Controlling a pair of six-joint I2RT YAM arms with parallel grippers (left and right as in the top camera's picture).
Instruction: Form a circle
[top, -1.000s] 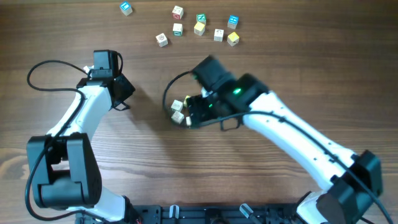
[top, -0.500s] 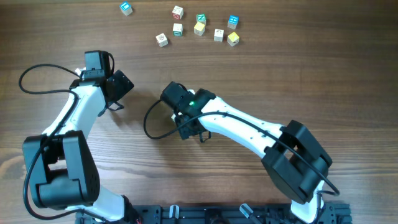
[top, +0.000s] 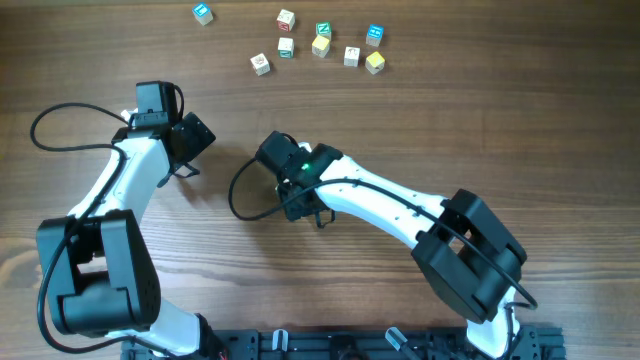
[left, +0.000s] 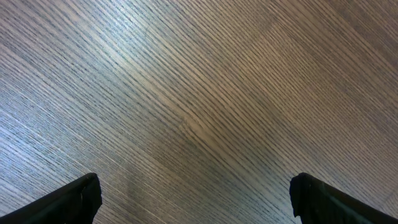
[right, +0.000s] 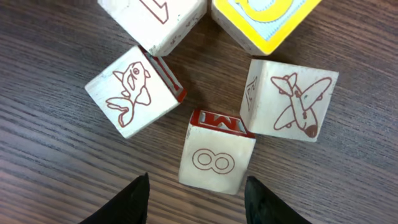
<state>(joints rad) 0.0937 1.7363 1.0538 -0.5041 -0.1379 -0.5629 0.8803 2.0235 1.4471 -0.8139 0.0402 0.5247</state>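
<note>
I am holding the left end effector (left: 199, 199) released over the wood surface (left: 199, 93). The right end effector (right: 199, 200) is hovering released, its fingertips flanking the 6 o'clock cube of the circle (right: 214, 155). The circle is lying mid-surface, hidden under that end effector from overhead. Loose cubes (top: 320, 45) are sitting at 12 o'clock.

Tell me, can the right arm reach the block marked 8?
Probably yes: its end effector hovers right above the 8 block, which lies between the open fingers with nothing in the way.
</note>
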